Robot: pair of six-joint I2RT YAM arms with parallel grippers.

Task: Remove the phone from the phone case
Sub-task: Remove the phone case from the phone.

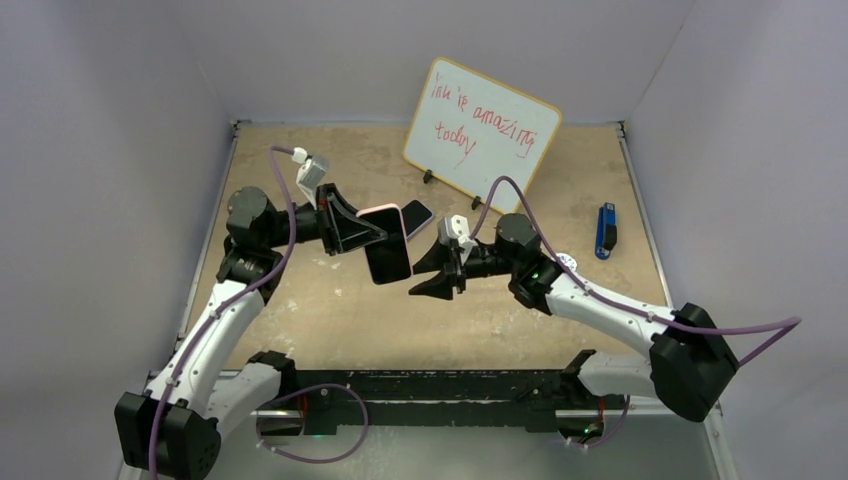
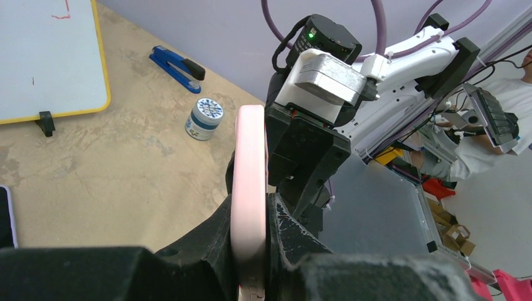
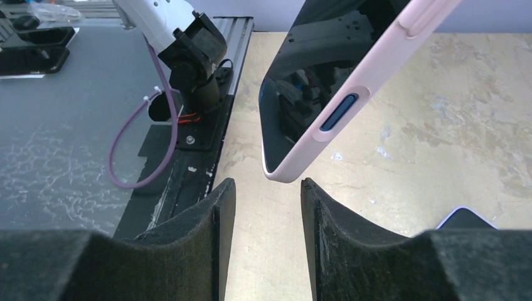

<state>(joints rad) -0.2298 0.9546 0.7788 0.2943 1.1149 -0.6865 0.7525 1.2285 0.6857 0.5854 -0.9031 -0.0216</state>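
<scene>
A phone with a black screen (image 1: 388, 258) sits in a pink case (image 1: 385, 213). My left gripper (image 1: 372, 232) is shut on the case's edge and holds it upright above the table. In the left wrist view the pink case (image 2: 250, 163) is clamped edge-on between the jaws (image 2: 251, 210). My right gripper (image 1: 414, 279) is open, just right of the phone's lower end. In the right wrist view the case's lower corner (image 3: 282, 172) hangs just above the gap between the open jaws (image 3: 268, 183), not touching them. The screen (image 3: 301, 94) faces the front.
A second dark phone (image 1: 418, 213) lies flat on the table behind the held one. A whiteboard (image 1: 480, 128) stands at the back. A blue stapler (image 1: 605, 230) lies at the right. A small round tin (image 2: 204, 118) stands near the stapler (image 2: 175, 66).
</scene>
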